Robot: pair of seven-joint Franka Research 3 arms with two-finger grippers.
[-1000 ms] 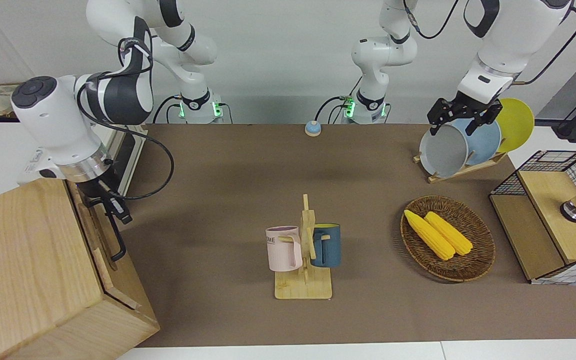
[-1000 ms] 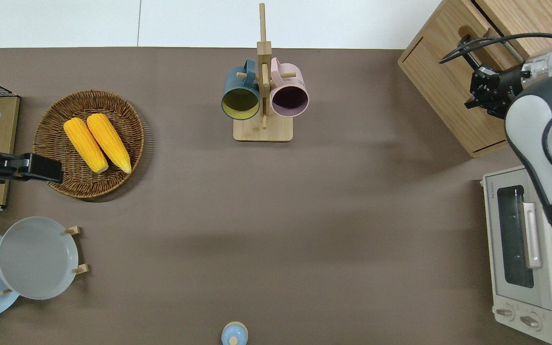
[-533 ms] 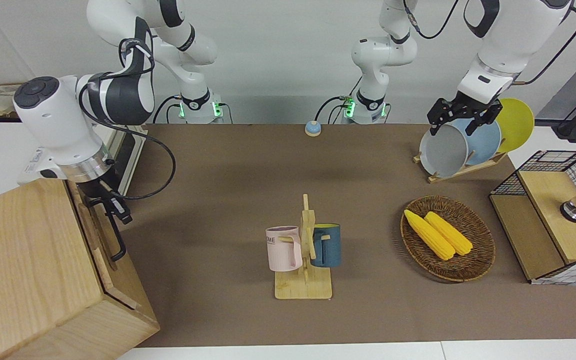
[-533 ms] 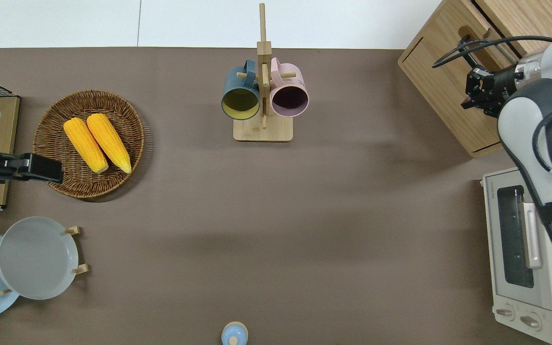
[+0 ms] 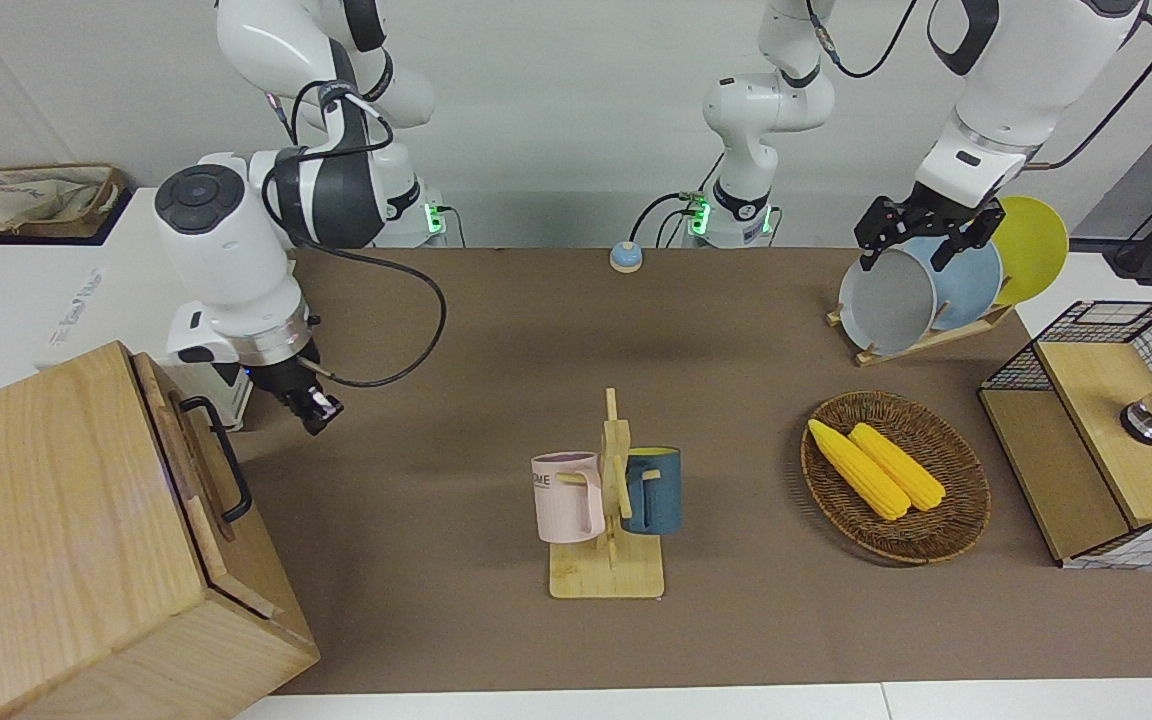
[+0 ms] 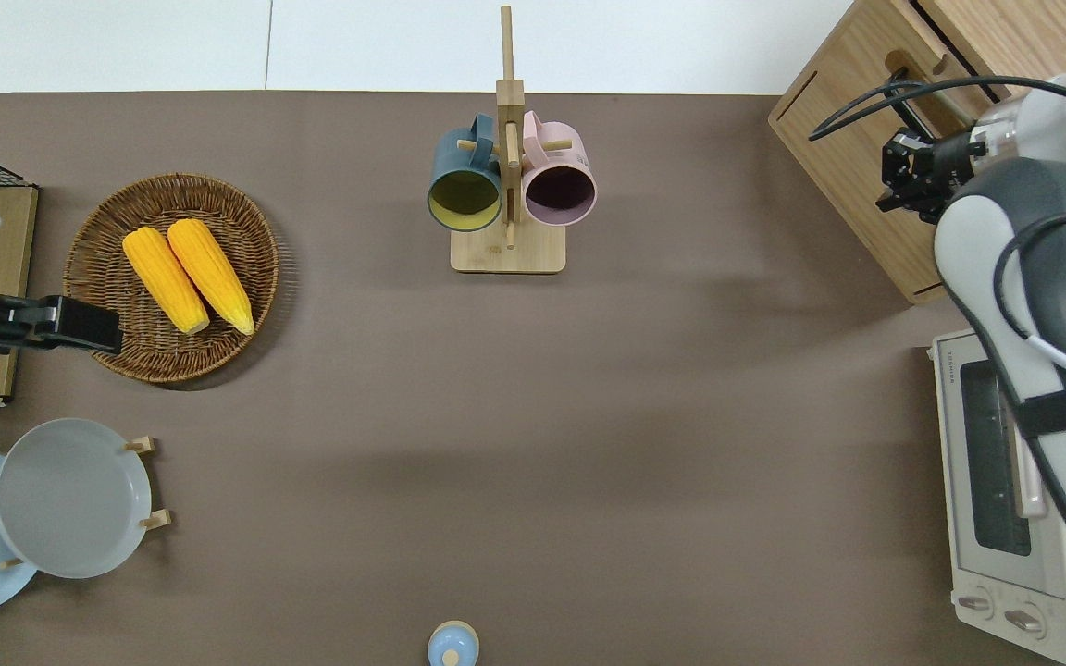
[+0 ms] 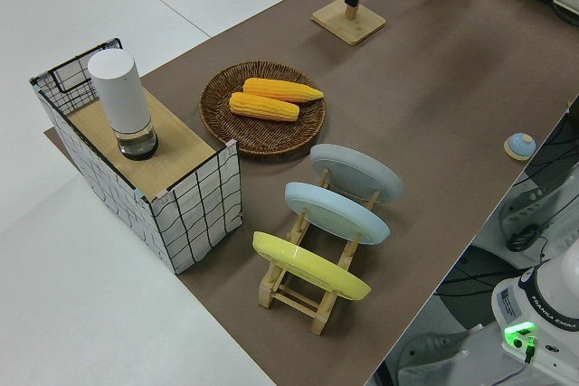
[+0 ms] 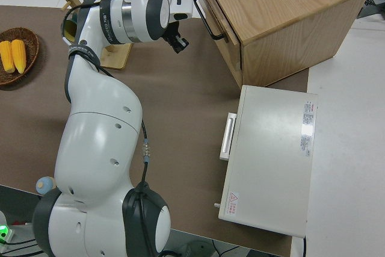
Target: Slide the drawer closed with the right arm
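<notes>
The light-wood cabinet (image 5: 56,520) stands at the right arm's end of the table. Its drawer (image 5: 184,452) has a black bow handle (image 5: 226,470), and the front panel lies against the cabinet with no gap showing. The handle also shows in the right side view (image 8: 210,19). My right gripper (image 5: 317,408) hangs in the air just off the cabinet's front, over the table by its foot in the overhead view (image 6: 903,176). It is shut, holds nothing, and is a short way from the handle in the right side view (image 8: 179,41). My left arm is parked.
A white toaster oven (image 6: 1005,481) stands nearer to the robots than the cabinet. A mug rack (image 6: 507,185) holds a blue and a pink mug mid-table. A basket (image 6: 107,231) with corn, a plate rack (image 6: 149,481) and a wire-cage shelf (image 5: 1116,430) are at the left arm's end.
My right gripper has drawn back from the drawer handle toward the table's middle, and the arm has swung away from the cabinet. The drawer front has not visibly moved.
</notes>
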